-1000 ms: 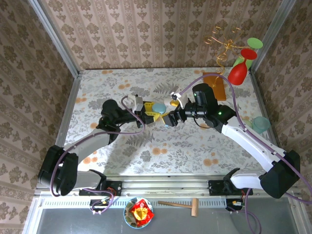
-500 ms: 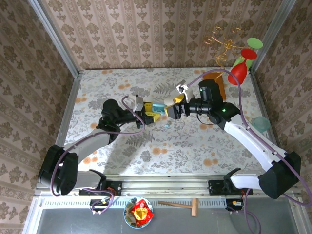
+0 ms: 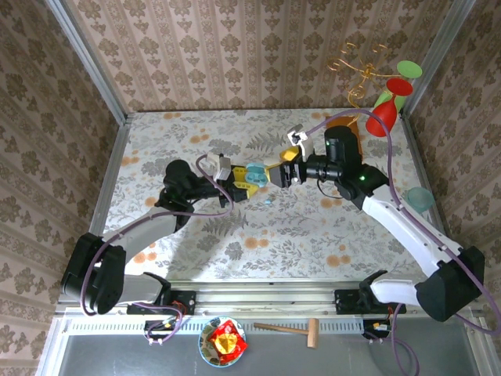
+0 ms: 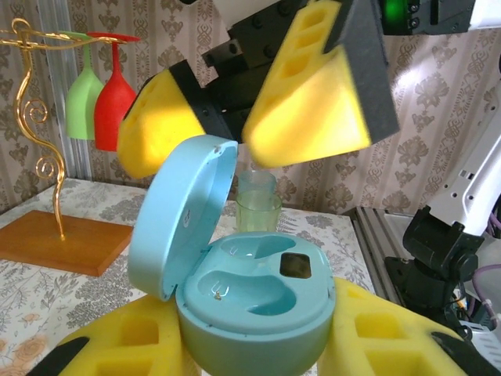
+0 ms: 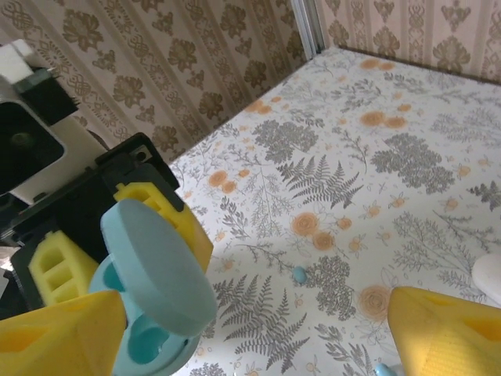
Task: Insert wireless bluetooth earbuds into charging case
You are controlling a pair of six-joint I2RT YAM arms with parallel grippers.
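Top view: left gripper (image 3: 239, 182) clamped on the open, pale-blue, rounded plastic charging case (image 3: 255, 173), centre frame. Right gripper (image 3: 280, 174), spread and empty, had shifted up-frame to beside it.
Left wrist: both sockets (image 4: 250, 290) were empty.
Right wrist: a tiny pale-blue earbud (image 5: 299, 274) lay loose on the floral desk (image 5: 407, 157), lower centre.
Risk: right gripper could knock the lid (image 5: 156, 266) shut.

Red glass (image 4: 115, 94), green glass (image 4: 82, 98) hanging inverted on wooden-based rack (image 4: 63, 244); mallet (image 3: 286, 327) beside snack bowl (image 3: 201, 345).
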